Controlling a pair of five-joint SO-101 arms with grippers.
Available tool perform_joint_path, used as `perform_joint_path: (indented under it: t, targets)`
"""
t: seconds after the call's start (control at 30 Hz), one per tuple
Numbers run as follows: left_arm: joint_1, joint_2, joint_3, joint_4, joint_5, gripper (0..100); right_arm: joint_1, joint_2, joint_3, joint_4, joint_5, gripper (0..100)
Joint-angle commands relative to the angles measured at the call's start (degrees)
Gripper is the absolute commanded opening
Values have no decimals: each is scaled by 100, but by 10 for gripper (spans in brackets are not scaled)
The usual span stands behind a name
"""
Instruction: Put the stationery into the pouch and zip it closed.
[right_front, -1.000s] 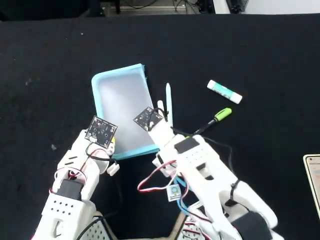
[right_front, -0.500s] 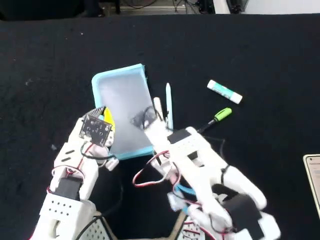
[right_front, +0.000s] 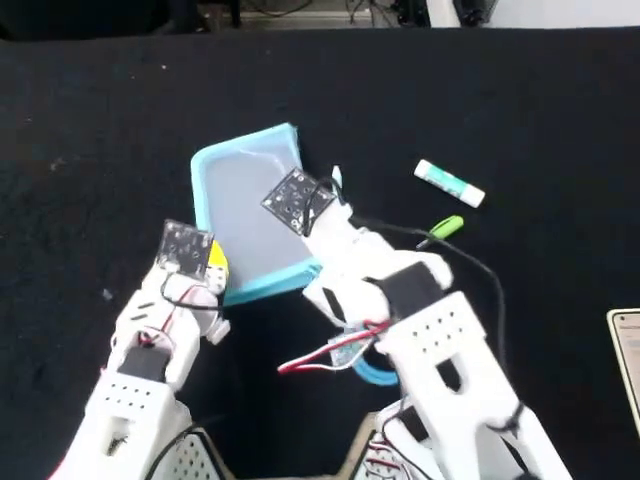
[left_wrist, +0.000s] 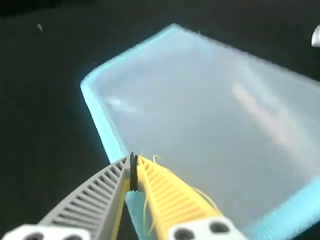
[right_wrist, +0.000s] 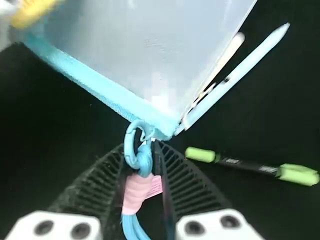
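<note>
The black table (right_front: 560, 100) carries a blue-edged pouch (right_front: 240, 190); right of it lie a pale-blue pen (right_wrist: 240, 71), a green highlighter (right_front: 445, 228) and a glue stick (right_front: 449, 184).

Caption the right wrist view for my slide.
Right hand closed on the blue zipper pull at the pouch corner, pens and green highlighter lying beside.

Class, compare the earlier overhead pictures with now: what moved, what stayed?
The right gripper advanced away from the bases beside the pouch, over the pen; the pouch's near edge shifted slightly the same way. The left gripper, shut on the pouch's edge, crept forward. The glue stick and green marker stayed put.
</note>
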Motion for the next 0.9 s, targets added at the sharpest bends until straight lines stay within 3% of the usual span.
perform_joint_path:
  t: [0.0, 0.2, 0.3, 0.47, 0.6, 0.87]
  targets:
    - [-48, 993, -1121, 316, 79, 30, -35, -224, -673, 132, 141, 11]
    - [13, 2171, -1815, 246, 79, 30, -35, -242, -725, -422, 404, 11]
    - [22, 2541, -1684, -273, 88, 30, -53, -251, -716, -1020, 360, 11]
    - [418, 2901, -1323, -1213, 88, 30, -633, -277, -356, -1899, 35, 11]
    - [523, 2919, -1244, -1354, 88, 30, -1029, -277, -171, -2180, -246, 11]
    - [233, 2910, -1279, -1363, 949, 30, -1301, -277, 101, -2189, -237, 11]
